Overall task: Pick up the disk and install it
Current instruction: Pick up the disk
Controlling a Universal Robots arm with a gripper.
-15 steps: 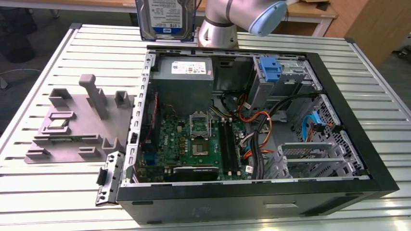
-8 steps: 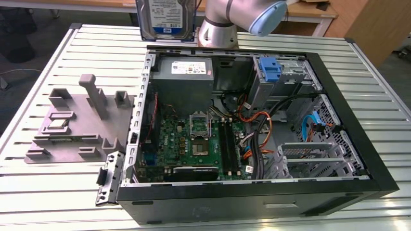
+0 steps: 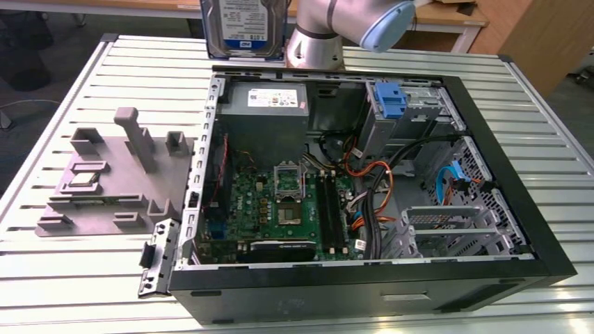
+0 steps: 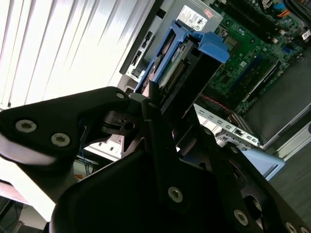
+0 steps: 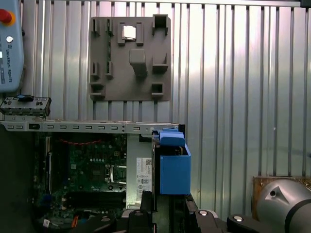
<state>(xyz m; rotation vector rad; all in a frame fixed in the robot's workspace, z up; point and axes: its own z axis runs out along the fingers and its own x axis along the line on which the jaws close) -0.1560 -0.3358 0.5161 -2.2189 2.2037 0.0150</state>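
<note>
The disk [image 3: 239,28], a silver-grey drive with a blue-and-white label in a blue carrier, hangs upright in the air above the far edge of the open computer case [image 3: 519,229]. In the second wrist view my gripper [image 4: 163,104] is shut on the disk [image 4: 187,58], whose blue carrier end points toward the case. In the first wrist view the disk [image 5: 174,170] is seen edge-on, rising from the gripper [image 5: 163,206] beside the case's corner.
Inside the case lie the motherboard [image 3: 283,202], the grey power supply [image 3: 264,104] and a bare blue bracket [image 3: 391,101] in the drive bay. A grey fixture plate [image 3: 111,181] sits on the slatted table [image 3: 74,278] at the exterior view's left. The arm's base [image 3: 320,38] stands behind the case.
</note>
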